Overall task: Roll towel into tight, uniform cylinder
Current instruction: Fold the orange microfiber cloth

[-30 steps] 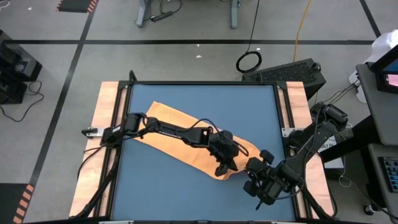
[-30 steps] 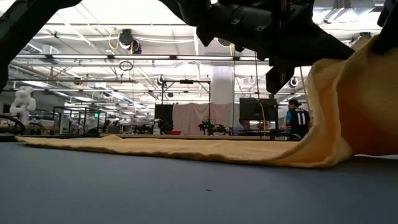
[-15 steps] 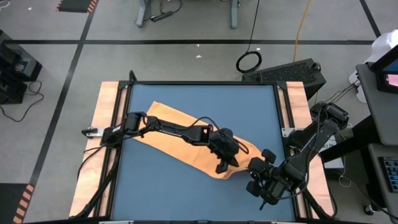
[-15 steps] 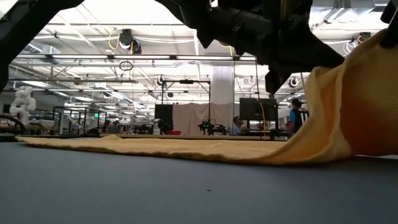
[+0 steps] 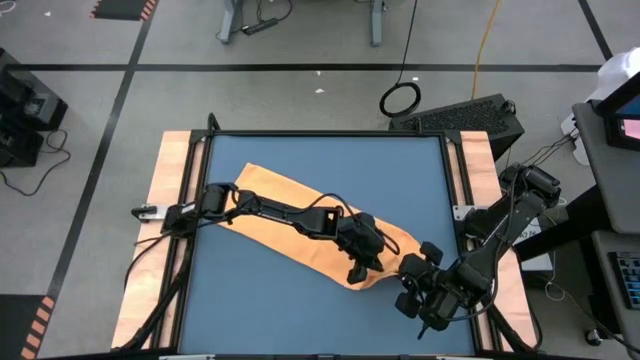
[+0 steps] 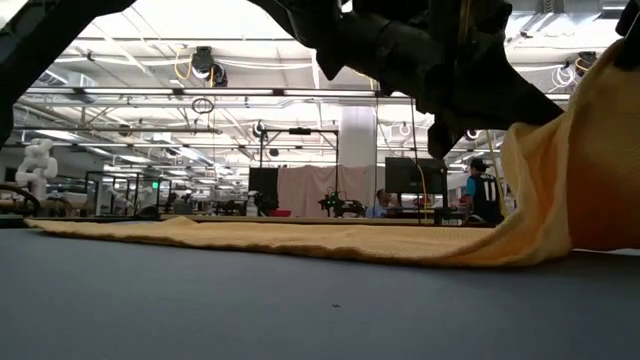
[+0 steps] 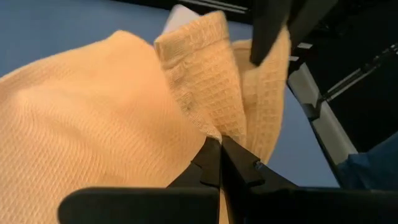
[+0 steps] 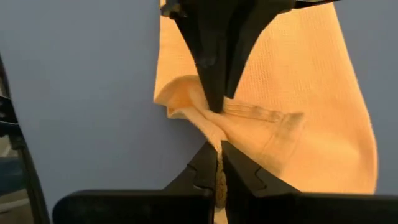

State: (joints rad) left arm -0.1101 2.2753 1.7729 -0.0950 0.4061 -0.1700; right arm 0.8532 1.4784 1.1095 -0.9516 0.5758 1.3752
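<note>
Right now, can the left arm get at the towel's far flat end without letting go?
Probably not. The left gripper is shut on the towel at its lifted near corner, beside the right gripper, also shut on it. The flat end lies back near the left arm's base.

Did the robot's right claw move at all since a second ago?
Yes, a little. In the high view the right gripper, shut on the towel, has shifted slightly toward the table's right rail.

Soft waffle-weave cloth towel point(image 7: 112, 124), matt blue table mat point(image 5: 300, 310), pale wooden table edges point(image 5: 165, 200), matt black fingers point(image 8: 239, 171)
</note>
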